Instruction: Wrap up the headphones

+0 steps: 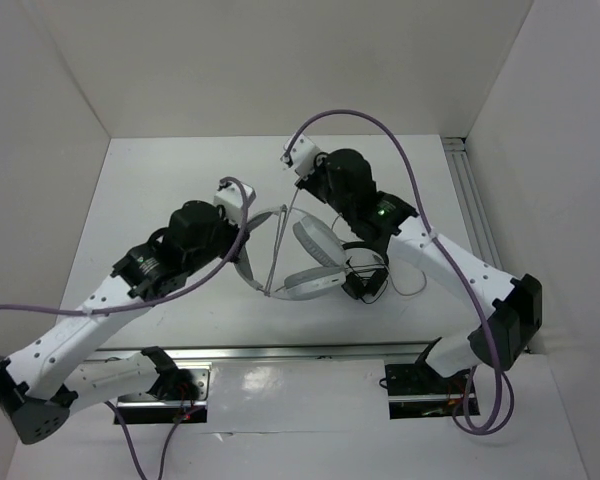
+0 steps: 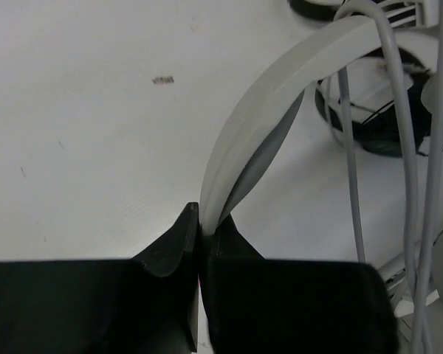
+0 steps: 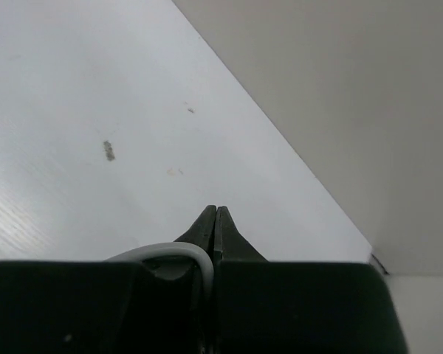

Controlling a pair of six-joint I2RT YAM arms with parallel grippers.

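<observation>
Left wrist — left fingers (image 2: pixel 179 237) clamp the headphones (image 2: pixel 295 74) by their headband (image 2: pixel 236 158); right fingers (image 3: pixel 205 226) pinch the cable (image 3: pixel 176 249).

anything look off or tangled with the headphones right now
Nothing looks broken or spilled. The headphones just sit awkwardly: the left end effector pinches the headband, and the cable stretches in a straight line to the right end effector, shut on it.

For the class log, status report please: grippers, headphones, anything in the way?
Left gripper shut on headphones, at the headband. Right gripper shut on cable, stretched straight. Black headset close beside.
</observation>
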